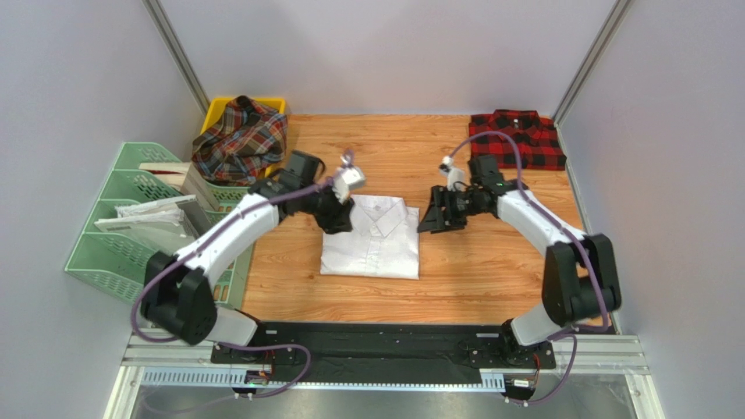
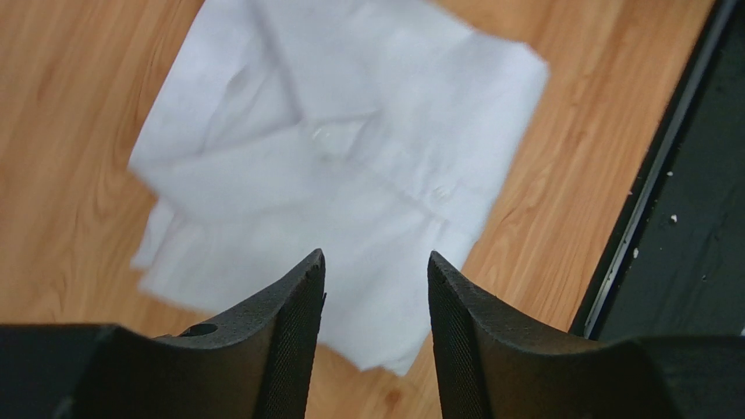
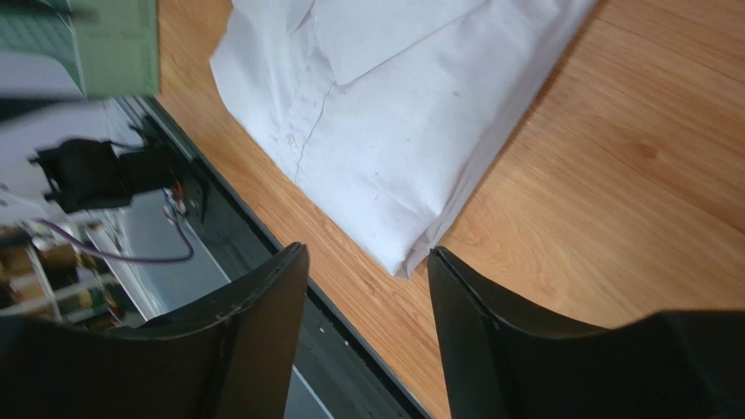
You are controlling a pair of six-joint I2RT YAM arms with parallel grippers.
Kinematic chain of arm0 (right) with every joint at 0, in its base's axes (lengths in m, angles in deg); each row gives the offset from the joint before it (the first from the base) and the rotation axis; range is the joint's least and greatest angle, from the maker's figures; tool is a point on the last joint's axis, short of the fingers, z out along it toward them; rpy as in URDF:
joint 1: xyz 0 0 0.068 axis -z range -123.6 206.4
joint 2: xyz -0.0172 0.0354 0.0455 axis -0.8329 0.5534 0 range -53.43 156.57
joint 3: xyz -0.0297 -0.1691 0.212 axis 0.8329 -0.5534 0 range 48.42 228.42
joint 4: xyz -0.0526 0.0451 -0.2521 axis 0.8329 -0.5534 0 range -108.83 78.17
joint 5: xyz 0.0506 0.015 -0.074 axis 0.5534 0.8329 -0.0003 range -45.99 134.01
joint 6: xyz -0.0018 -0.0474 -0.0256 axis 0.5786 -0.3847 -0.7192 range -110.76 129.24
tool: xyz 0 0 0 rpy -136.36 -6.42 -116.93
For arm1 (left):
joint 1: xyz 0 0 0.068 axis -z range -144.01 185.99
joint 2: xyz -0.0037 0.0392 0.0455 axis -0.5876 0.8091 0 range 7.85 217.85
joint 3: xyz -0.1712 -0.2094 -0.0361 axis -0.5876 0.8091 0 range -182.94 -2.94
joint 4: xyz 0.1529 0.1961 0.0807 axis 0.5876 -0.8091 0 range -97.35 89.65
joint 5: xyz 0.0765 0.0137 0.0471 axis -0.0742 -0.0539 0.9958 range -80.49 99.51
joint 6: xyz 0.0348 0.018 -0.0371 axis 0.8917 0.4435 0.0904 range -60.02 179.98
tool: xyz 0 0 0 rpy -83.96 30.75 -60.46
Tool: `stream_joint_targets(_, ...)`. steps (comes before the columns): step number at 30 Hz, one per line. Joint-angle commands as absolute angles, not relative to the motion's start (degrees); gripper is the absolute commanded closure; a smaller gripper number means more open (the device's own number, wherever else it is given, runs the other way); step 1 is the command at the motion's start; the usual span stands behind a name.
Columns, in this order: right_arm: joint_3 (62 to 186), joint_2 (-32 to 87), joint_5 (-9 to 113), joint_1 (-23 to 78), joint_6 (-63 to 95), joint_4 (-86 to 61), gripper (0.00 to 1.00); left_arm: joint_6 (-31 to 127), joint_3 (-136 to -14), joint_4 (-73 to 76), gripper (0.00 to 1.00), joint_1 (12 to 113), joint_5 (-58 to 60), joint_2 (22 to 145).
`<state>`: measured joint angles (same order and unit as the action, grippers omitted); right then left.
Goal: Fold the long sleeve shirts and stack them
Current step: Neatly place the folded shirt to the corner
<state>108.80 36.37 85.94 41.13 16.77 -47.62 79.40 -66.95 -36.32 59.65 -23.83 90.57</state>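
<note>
Wrist cams: you're hovering left gripper [image 2: 376, 257] & right gripper [image 3: 368, 249] either side of the folded white shirt [image 1: 372, 237], both jaws apart, prob not touching.

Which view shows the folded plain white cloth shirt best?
Top external: nearly the whole folded white shirt is visible and sharp. The left wrist view shows most of it, but blurred; the right wrist view shows only one part.

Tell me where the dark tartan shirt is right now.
In the top view, the tartan shirt lies bunched in the yellow bin at the table's far left corner, just beyond the green trays.
</note>
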Motion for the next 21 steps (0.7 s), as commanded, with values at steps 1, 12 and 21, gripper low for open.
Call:
stream_joint_targets(1, 99.5, 33.3, 91.1, 48.7, 28.9, -38.8, 0.4, 90.4, -60.8, -27.5, 0.47, 78.5, -5.3, 86.6)
stream_joint_targets(12, 91.0, 34.3, 90.1, 51.9, 38.6, -32.6, 0.41, 95.4, -68.9, -14.9, 0.53, 100.3, 3.8, 109.9)
stream_joint_targets(21, 87.1, 35.4, 89.0, 51.9, 42.1, -28.5, 0.33, 95.9, -68.4, -11.6, 0.81, 100.2, 5.8, 115.3)
